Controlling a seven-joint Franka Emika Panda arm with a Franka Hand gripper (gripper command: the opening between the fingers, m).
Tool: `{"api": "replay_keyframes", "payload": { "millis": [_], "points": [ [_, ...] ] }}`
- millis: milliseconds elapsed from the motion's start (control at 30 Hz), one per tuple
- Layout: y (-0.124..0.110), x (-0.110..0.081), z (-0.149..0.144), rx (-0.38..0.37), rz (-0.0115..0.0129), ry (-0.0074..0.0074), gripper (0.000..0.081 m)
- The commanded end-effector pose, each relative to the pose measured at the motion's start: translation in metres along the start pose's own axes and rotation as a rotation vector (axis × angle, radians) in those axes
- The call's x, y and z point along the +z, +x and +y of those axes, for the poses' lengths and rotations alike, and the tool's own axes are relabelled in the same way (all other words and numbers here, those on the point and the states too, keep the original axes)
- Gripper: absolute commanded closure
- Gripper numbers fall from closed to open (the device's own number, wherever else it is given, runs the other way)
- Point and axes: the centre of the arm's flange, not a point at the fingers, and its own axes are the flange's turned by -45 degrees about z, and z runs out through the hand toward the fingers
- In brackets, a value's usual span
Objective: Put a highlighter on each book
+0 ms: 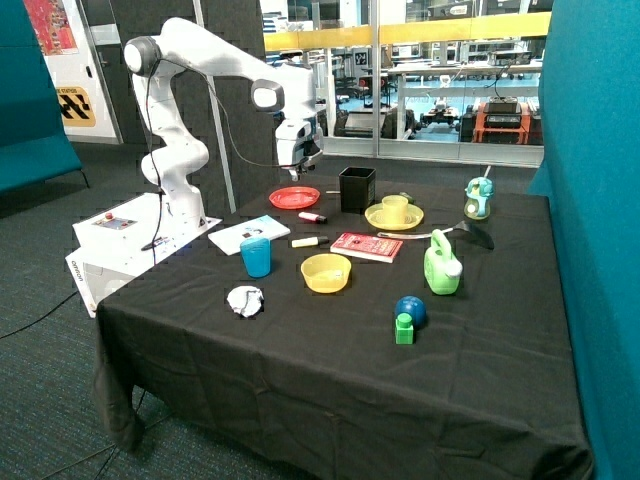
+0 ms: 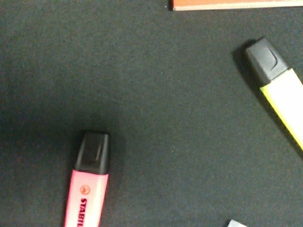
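Note:
A pink highlighter (image 1: 312, 217) and a yellow highlighter (image 1: 308, 241) lie on the black tablecloth between the two books. The white book with a light blue picture (image 1: 249, 234) lies near the table's edge by the robot base. The red book (image 1: 366, 246) lies beside the yellow bowl. Neither book has anything on it. My gripper (image 1: 298, 160) hangs well above the pink highlighter, near the red plate. The wrist view shows the pink highlighter (image 2: 90, 189), the yellow highlighter (image 2: 279, 90), an edge of the red book (image 2: 236, 4) and a corner of the white book (image 2: 236, 223).
Around them stand a red plate (image 1: 294, 197), a black box (image 1: 357, 188), a yellow plate with a cup (image 1: 394, 213), a blue cup (image 1: 256, 256), a yellow bowl (image 1: 326, 272), a green bottle (image 1: 441, 264), a white crumpled thing (image 1: 245, 299) and a blue ball with a green block (image 1: 408, 315).

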Motion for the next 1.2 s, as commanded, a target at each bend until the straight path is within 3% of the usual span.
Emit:
{"api": "replay_keyframes", "payload": {
  "millis": [0, 67, 100, 133, 167, 267, 533, 867, 1167],
  "points": [
    [0.002, -0.001, -0.001, -0.08, -0.0058, 0.0012, 0.0],
    [-0.001, 0.002, -0.004, -0.092, -0.0058, 0.0013, 0.0],
    [-0.001, 0.002, -0.005, -0.092, -0.0058, 0.0013, 0.007],
    [-0.002, 0.003, -0.006, -0.093, -0.0058, 0.0013, 0.0277],
    [-0.003, 0.004, -0.007, -0.093, -0.0058, 0.0013, 0.0381],
    [-0.004, 0.006, -0.01, -0.094, -0.0058, 0.0013, 0.047],
    [-0.005, 0.018, -0.018, -0.084, -0.0058, 0.0012, 0.0476],
    [0.002, 0.046, -0.031, -0.027, -0.0059, 0.0011, 0.0435],
    [-0.001, 0.06, -0.051, -0.044, -0.0059, 0.0011, 0.0388]
  ]
}}
